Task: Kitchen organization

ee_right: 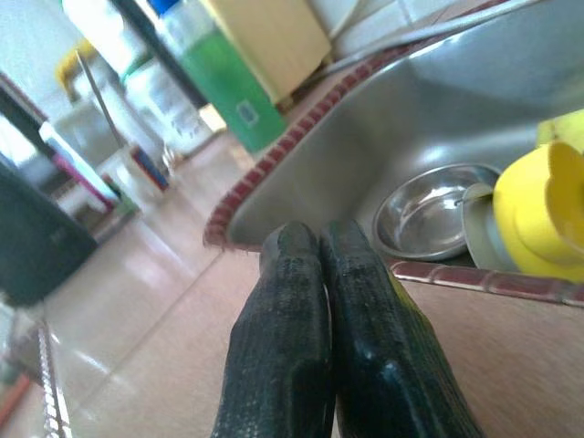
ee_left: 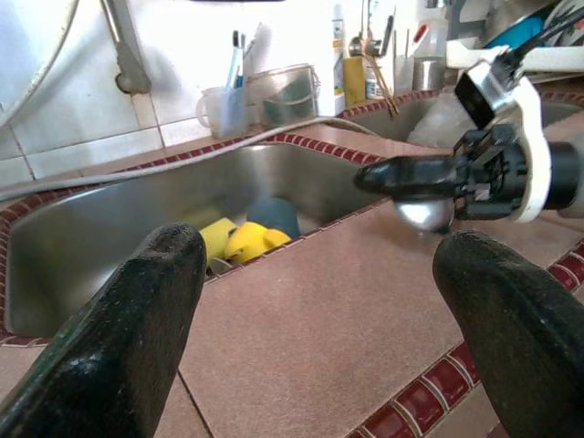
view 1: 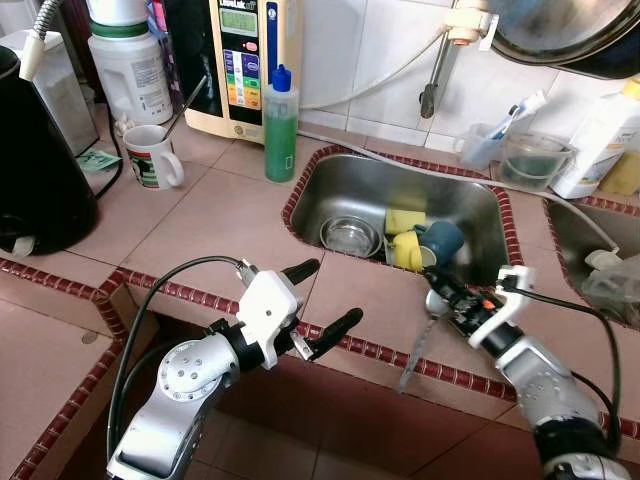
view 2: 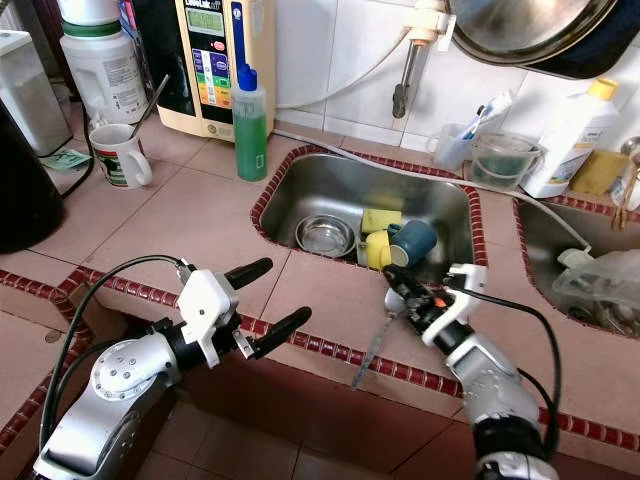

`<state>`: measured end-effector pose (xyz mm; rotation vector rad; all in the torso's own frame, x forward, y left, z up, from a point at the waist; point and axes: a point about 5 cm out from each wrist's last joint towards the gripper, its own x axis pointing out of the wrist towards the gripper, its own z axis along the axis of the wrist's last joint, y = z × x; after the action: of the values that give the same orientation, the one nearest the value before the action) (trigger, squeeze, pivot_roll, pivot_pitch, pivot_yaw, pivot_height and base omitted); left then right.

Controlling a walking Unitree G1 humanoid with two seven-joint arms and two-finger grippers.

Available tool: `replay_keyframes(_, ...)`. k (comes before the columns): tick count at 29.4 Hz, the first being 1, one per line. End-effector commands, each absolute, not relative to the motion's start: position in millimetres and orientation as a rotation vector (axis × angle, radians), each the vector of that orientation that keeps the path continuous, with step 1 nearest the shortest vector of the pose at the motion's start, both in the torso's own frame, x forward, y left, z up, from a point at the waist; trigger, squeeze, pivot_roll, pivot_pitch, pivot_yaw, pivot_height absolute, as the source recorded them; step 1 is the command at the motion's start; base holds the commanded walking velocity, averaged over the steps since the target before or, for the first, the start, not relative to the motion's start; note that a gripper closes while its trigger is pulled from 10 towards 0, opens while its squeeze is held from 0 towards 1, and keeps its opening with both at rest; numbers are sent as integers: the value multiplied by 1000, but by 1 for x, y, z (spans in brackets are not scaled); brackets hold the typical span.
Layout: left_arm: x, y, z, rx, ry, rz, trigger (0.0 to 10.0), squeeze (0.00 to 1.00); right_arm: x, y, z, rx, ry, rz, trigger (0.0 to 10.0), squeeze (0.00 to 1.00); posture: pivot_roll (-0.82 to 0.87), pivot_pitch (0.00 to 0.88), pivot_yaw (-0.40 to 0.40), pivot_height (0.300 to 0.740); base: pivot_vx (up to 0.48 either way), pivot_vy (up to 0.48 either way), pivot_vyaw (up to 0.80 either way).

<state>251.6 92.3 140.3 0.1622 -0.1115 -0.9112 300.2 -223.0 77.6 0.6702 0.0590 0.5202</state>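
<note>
Inside sink (view 1: 350,185): bowl (view 1: 350,236), cups (view 1: 408,250).

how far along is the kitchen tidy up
Early. Nothing looks put away yet: yellow cup, blue cup and steel bowl sit in the sink. In hand: right gripper shut on a spoon. Left gripper open over the counter.

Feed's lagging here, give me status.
Right gripper shut on spoon over counter edge. Left gripper open, empty. Sink ahead holds cups, bowl.
</note>
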Motion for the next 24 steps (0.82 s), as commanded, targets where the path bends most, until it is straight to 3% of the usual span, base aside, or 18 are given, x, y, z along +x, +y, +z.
replay_keyframes(1, 251, 92, 144, 165, -121, -918, 10000, 0, 289, -226, 66, 754, 86, 483, 0, 0, 26, 45, -46, 731, 0, 0, 0)
replay_keyframes(17, 251, 92, 144, 170, -116, -930, 10000, 0, 273, -241, 77, 913, -45, 369, 0, 0, 15, 46, -35, 731, 0, 0, 0)
replay_keyframes(24, 263, 97, 146, 139, -122, -824, 10000, 0, 276, -236, 94, 894, -108, 388, 0, 0, 16, 35, -36, 731, 0, 0, 0)
